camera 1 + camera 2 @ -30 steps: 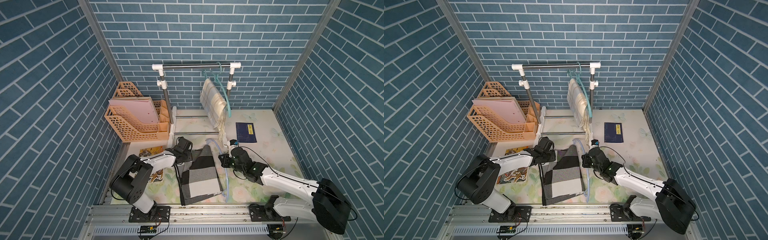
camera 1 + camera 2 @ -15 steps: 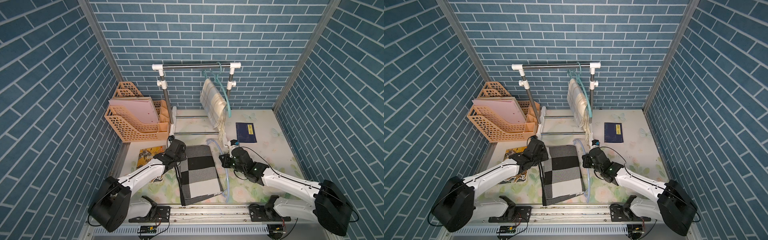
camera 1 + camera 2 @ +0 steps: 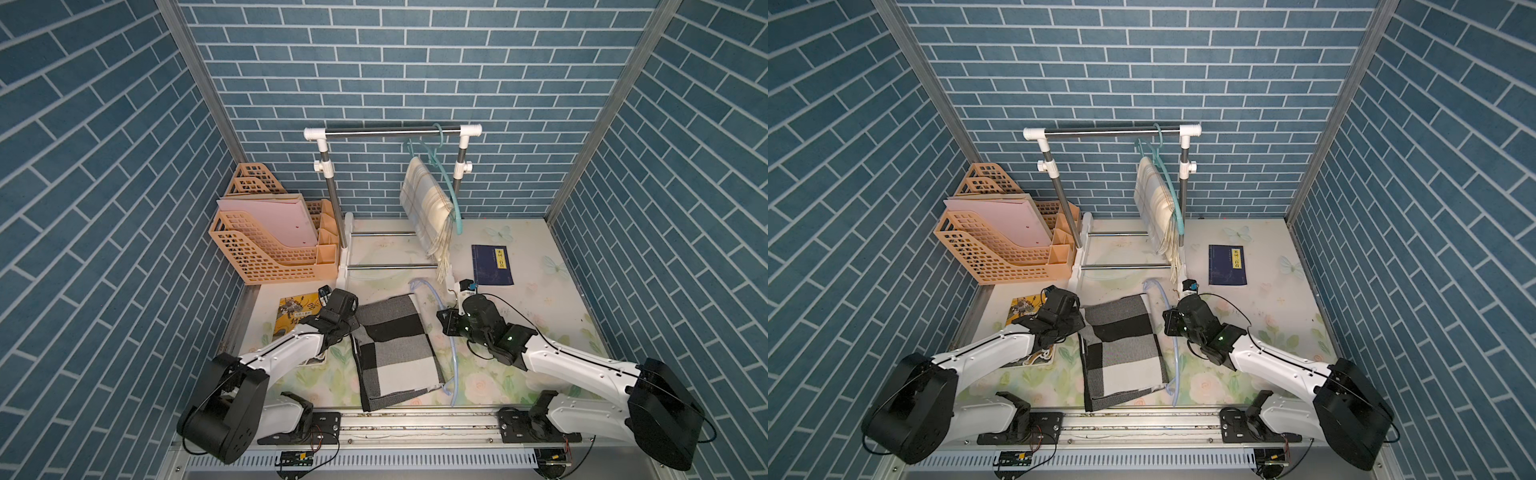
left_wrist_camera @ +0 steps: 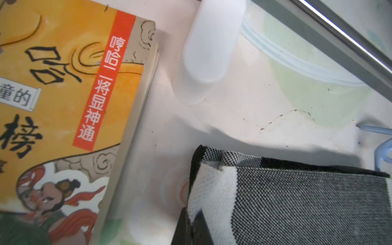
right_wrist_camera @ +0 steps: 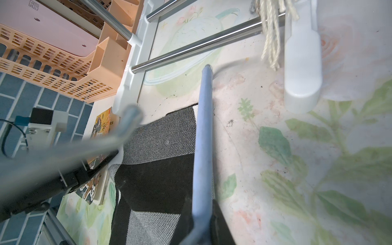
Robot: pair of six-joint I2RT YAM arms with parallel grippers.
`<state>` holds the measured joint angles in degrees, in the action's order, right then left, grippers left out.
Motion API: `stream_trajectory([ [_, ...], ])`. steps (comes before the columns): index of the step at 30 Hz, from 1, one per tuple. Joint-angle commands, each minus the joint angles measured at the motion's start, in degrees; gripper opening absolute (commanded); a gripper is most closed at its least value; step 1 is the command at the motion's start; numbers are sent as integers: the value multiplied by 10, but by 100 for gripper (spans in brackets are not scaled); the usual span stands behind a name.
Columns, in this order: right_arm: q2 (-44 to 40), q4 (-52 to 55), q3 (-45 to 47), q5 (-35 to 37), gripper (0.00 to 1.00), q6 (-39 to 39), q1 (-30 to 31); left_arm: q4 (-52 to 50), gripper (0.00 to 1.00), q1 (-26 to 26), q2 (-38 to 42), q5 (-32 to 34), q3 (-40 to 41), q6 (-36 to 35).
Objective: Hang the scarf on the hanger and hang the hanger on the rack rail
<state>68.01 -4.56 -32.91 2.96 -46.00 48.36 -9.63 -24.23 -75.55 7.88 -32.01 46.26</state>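
while you look at both top views, the checked scarf (image 3: pixel 392 345) (image 3: pixel 1121 345) lies folded flat on the table (image 3: pixel 540 332), on the robot's side of the rack (image 3: pixel 390 132), just past its lower rails; the pale blue hanger (image 3: pixel 454 361) lies along the scarf's right edge, touching it, its hook end pointing toward the rack's base; your left gripper (image 3: pixel 347 328) sits at the scarf's left edge, at the corner nearer the rack; in the left wrist view its 2 dark fingers (image 4: pixel 184 229) are pinched together on the cloth's edge (image 4: pixel 297 201); your right gripper (image 3: pixel 446 326) is low beside the rack's right foot; in the right wrist view its jaws stand narrow, clamped on the hanger's bar (image 5: pixel 203 137), which runs over the scarf (image 5: pixel 161 174) toward the rack; 1 cream scarf (image 3: pixel 424 199) hangs from the rack's top bar on a teal hanger (image 3: pixel 451 195); peach file trays (image 3: pixel 266 249) stand left of the rack; 1 orange book (image 3: pixel 293 309) lies near its left foot, 1 dark blue book (image 3: pixel 491 264) right of its base.
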Motion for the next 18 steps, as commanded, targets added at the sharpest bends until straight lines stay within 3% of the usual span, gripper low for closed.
stream_trajectory([
  [1, 4, 43, 15, 23, 0, 7, -6, 6, 0, 12, -29, 28, -29, -20],
  [2, 3, 45, 15, 23, 0, 7, -6, 5, 5, 12, -40, 25, -40, -25],
  [5, 0, 48, 13, 24, 0, 7, -6, -9, 47, 11, -44, 9, -59, -33],
  [8, -2, 51, 10, 24, 0, 8, -6, -40, 73, 4, 11, 12, -48, -30],
  [13, 1, 50, 6, 20, 0, 11, -6, -138, 80, -47, 168, 4, -12, 22],
  [18, 8, 38, 6, 15, 0, 11, -6, -228, 78, -240, 297, 24, 39, 188],
])
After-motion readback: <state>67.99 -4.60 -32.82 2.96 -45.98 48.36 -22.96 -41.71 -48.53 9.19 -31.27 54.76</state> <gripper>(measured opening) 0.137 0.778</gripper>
